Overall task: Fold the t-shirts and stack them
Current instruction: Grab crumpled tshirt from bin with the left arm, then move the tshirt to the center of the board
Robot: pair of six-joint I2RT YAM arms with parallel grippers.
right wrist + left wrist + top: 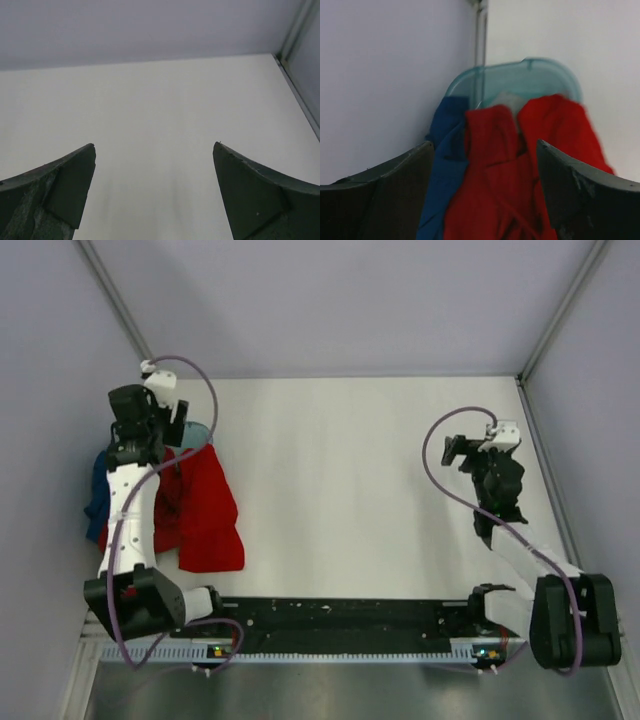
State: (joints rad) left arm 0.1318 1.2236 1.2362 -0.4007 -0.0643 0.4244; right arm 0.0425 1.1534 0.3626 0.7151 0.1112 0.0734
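Note:
A bright red t-shirt point(207, 512) lies crumpled at the table's left side, draped out of a teal basket point(197, 429). A dark blue t-shirt point(96, 496) hangs on the basket's far left, mostly under my left arm. In the left wrist view the red shirt point(510, 175) fills the middle, the blue shirt point(447, 150) is to its left, and a grey-white bit of cloth point(507, 100) shows behind them. My left gripper point(176, 420) point(485, 145) is open above the pile, holding nothing. My right gripper point(455, 451) point(155, 145) is open and empty over bare table.
The translucent teal basket point(530, 75) sits in the left corner against the wall. Grey walls close in the white table point(340, 490) on three sides. A black rail point(340, 615) runs along the near edge between the arm bases.

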